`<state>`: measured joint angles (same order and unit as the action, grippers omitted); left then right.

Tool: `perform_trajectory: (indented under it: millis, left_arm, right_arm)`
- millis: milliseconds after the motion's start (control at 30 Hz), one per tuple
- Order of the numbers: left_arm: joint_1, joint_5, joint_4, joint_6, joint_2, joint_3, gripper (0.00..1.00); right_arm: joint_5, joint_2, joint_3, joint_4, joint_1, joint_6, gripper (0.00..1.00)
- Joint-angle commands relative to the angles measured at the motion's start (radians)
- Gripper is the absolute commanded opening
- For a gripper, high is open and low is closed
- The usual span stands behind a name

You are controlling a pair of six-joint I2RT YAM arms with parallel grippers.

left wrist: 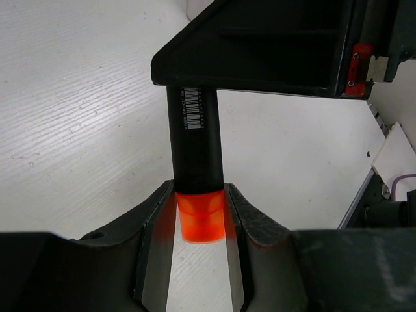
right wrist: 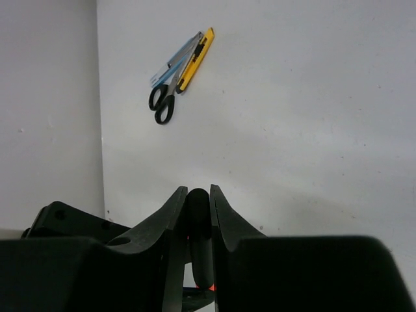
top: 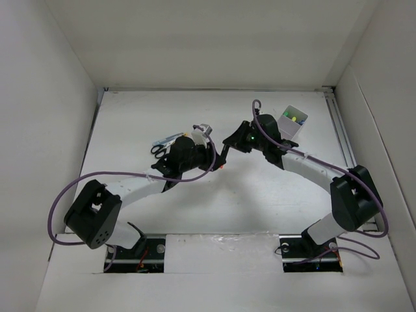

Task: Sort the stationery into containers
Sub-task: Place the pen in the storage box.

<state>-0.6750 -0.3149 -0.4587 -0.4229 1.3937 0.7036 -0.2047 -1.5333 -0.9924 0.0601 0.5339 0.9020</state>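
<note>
The orange-and-black marker hangs between both grippers above the middle of the table. My left gripper is shut on its orange end. My right gripper is shut on its black body. In the top view the left gripper and right gripper meet tip to tip. The black-handled scissors, a yellow box cutter and a bluish pen lie together on the table left of the middle. The white box stands at the back right, with a yellow and a green tip showing inside.
White walls close in the table at the left, back and right. The scissors, box cutter and pen lie just beyond my left arm. Purple cables loop off both arms. The right gripper's body fills the top of the left wrist view.
</note>
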Motion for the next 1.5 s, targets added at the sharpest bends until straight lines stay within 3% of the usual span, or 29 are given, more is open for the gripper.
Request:
perform_trajectory:
  millis: [0,67,100,167,333,533,600,833,1167,1467]
  left_arm:
    - [0.000,0.034,-0.032,0.010,-0.028,0.025,0.14]
    - [0.000,0.046,-0.032,0.010,-0.039,0.025,0.31]
    - [0.000,0.057,-0.053,0.010,-0.060,0.010,0.49]
    - [0.000,0.068,-0.073,0.010,-0.106,-0.015,0.71]
    - [0.000,0.106,-0.095,0.010,-0.247,-0.061,0.82]
    - [0.000,0.252,-0.089,-0.008,-0.374,-0.148,0.84]
    - [0.000,0.286,-0.049,-0.022,-0.386,-0.148,0.82]
    - [0.000,0.255,0.005,-0.033,-0.386,-0.127,0.80]
    - [0.000,0.220,0.014,-0.042,-0.386,-0.118,0.80]
    - [0.000,0.231,0.015,-0.042,-0.386,-0.118,0.80]
  right_arm:
    - [0.004,0.005,-0.026,0.055,0.008,0.018,0.00]
    - [0.025,0.005,-0.026,0.055,0.008,0.028,0.00]
    - [0.025,0.005,-0.026,0.055,0.008,0.028,0.00]
    - [0.054,0.005,-0.026,0.055,0.008,0.028,0.00]
    - [0.116,0.005,-0.067,0.020,-0.074,0.018,0.00]
    - [0.371,0.064,-0.121,-0.035,-0.244,0.018,0.00]
    - [0.597,0.078,-0.132,-0.054,-0.279,0.029,0.00]
    - [1.019,0.009,-0.258,-0.072,-0.380,0.014,0.00]
    - [1.255,-0.226,-0.492,-0.072,-0.380,-0.195,0.00]
    - [1.255,-0.296,-0.502,-0.072,-0.380,-0.215,0.00]
